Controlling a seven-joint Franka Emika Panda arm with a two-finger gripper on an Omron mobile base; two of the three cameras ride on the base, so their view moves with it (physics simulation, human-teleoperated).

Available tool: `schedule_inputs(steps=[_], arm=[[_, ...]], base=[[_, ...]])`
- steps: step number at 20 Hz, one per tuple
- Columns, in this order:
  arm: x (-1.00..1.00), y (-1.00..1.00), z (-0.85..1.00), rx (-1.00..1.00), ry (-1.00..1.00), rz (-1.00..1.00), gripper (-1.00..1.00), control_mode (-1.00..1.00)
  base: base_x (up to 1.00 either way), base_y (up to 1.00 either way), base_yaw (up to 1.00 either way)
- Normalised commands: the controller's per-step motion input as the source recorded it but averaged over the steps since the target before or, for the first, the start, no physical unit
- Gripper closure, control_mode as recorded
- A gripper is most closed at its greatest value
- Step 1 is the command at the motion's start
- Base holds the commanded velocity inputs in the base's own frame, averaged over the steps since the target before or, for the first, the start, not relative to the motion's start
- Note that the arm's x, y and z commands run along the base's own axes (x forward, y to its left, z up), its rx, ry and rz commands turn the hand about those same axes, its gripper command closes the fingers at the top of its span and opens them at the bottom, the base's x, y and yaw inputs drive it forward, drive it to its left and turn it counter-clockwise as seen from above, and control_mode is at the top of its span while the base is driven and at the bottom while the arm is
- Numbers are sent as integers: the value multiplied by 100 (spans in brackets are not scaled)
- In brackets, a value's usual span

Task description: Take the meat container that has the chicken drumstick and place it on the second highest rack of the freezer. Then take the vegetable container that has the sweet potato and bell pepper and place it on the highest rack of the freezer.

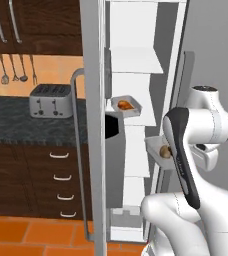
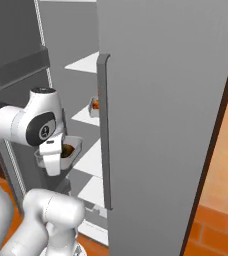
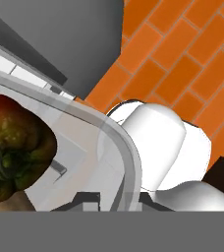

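Kitchen with dark cabinets, toaster (image 1: 51, 100) at left, freezer (image 1: 136, 120) open beside it. 1 meat tray (image 1: 126, 105) with the drumstick (image 1: 124, 105) already sits on a white shelf. Gripper (image 3: 101, 199) is clamped on the veg tray's (image 2: 71, 148) rim, pepper (image 3: 13, 145) inside. I'd guess a stiff, light tray with loose contents, so keep it level. 2 trays total.

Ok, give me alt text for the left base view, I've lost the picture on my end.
The white arm holds the vegetable container up at the open freezer, below the highest rack. The meat container with the chicken drumstick sits on the second highest rack.
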Motion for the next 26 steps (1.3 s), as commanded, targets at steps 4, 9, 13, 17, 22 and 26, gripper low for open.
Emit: schedule_inputs(steps=[4,9,13,17,22,26], arm=[[0,0,0,0,0,0,100,100],[0,0,0,0,0,0,100,100],[0,0,0,0,0,0,100,100],[0,0,0,0,0,0,100,100],[0,0,0,0,0,0,100,100],[0,0,0,0,0,0,100,100]], base=[[29,-1,1],[32,10,0],[32,16,0],[38,19,0],[43,11,0],[39,7,0]])
